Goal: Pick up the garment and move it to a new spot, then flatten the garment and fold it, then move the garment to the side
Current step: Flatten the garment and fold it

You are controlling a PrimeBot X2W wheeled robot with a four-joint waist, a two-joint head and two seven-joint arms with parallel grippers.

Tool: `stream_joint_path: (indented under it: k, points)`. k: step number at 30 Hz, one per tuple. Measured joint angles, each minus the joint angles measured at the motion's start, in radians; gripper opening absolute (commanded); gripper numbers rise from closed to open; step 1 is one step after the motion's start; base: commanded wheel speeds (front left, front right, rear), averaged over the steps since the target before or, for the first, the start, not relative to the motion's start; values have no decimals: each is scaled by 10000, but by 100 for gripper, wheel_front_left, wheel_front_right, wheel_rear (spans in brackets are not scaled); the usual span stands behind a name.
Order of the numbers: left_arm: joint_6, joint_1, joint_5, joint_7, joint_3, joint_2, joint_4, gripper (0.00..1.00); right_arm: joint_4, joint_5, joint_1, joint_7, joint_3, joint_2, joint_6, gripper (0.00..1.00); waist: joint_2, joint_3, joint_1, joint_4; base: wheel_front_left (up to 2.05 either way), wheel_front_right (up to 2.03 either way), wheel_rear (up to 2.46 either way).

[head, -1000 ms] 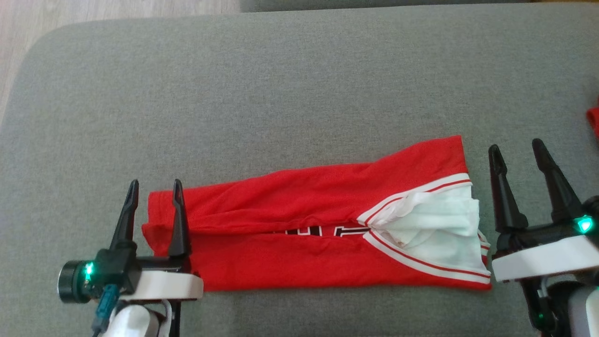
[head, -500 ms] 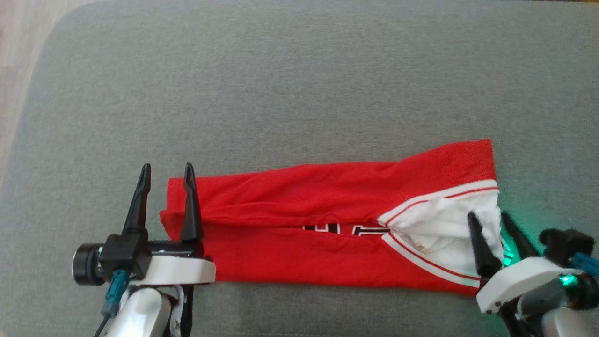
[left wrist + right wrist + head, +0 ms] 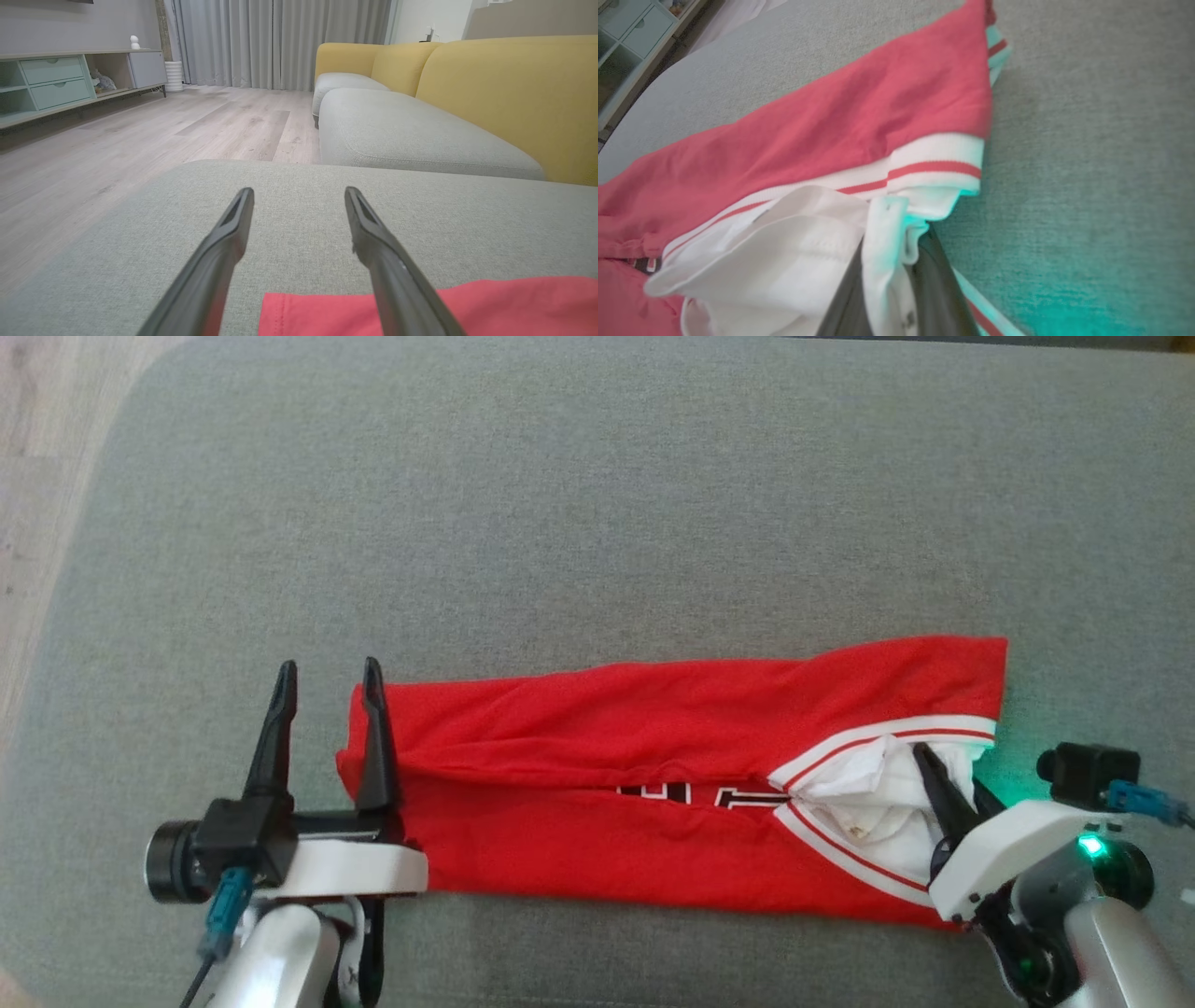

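Red jersey (image 3: pixel 607 775), pinched at its white collar (image 3: pixel 868 793) by the closed right gripper (image 3: pixel 948 770), likely didn't need the open left gripper (image 3: pixel 328 663) clamping its left end (image 3: pixel 359 775) squarely before lifting.

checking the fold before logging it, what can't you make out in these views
Black lettering on the garment: head view, folded red panels cover most of it.
Tips of the right gripper: right wrist view, blurred, buried in white fabric.
Whether the left gripper touches the garment: left wrist view, the bottom edge cuts off where they meet.
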Motion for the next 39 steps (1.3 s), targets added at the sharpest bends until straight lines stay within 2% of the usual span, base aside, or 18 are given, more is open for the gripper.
stream_joint_path:
  k: [6, 17, 21, 25, 30, 34, 39]
  points:
    - [-88, 43, 0, 0, 128, -36, 2, 100, -445, 2, 175, -4, -148, 117, 0, 0, 0, -115, 1, -274, 0, 0, 0]
    - [-194, 79, 15, -2, 314, -15, 58, 100, -978, -445, 1155, 44, -2596, 153, 2, 0, 0, -365, 1, -1003, 0, 0, 0]
    - [-196, 185, 13, 0, 313, 8, 79, 100, -1712, -635, 1145, 372, -2717, 88, 2, 0, 0, -512, 1, -1172, 0, 0, 0]
    - [-196, 347, 12, 2, 293, 19, 102, 100, -3070, -744, 1118, 1080, -1977, 178, 2, 0, 0, -684, 0, -1238, 0, 0, 0]
    - [-253, 384, -4, 6, 238, 15, 111, 100, -4263, -610, 996, 2029, -186, 577, 2, 0, 0, -807, 0, -1148, 0, 0, 0]
    - [-253, 387, -102, 29, 150, 6, 171, 100, -4203, -221, 507, 2326, 1248, 913, 2, 0, 0, -816, 0, -949, 0, 0, 0]
    - [-253, 377, -104, 33, 15, -82, 205, 100, -3356, 500, -326, 2075, 2932, 1030, 2, 0, 0, -708, 0, -540, 0, 0, 0]
